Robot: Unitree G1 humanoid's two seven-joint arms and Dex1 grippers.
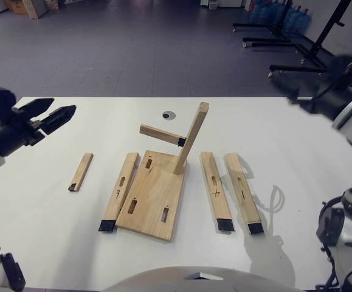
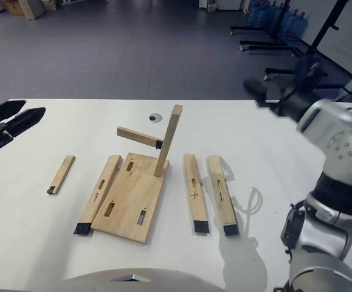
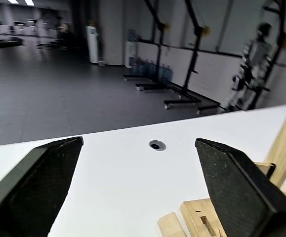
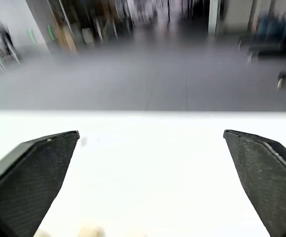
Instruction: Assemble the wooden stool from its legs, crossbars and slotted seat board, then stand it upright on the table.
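My left claw [image 1: 63,107] hung wide open and empty above the left edge of the surface [image 1: 297,182], touching nothing, its fingers [image 3: 34,187] aimed in toward the parts. My right claw [image 4: 151,133] was even wider and just as empty, raised over the far right corner, well apart from any wood. I judged that both were held high and out to the sides to leave the half-built piece in the middle free of my arms.

Nearest my left claw lay the short bar [image 1: 81,171], flat and alone, well apart from the rest. Further in, the left leg [image 1: 120,191] lay flat, touching the left edge of the board [image 1: 154,194]. The board lay flat with its slots facing up, I supposed so that legs could go in from above. Three slots were open. In the far right one stood the upright leg [image 1: 191,139], tilted, its top leaning to the right. A crossbar [image 1: 160,134] stuck out of it toward my left, its free end in the air. Just right of the board, apart from it, the inner leg [image 1: 216,190] and the outer leg [image 1: 242,191] lay side by side.

By my reckoning the work was at an early stage, with three legs to fit. The leaning leg looked easy to knock out of its slot, so any reach past it called for care
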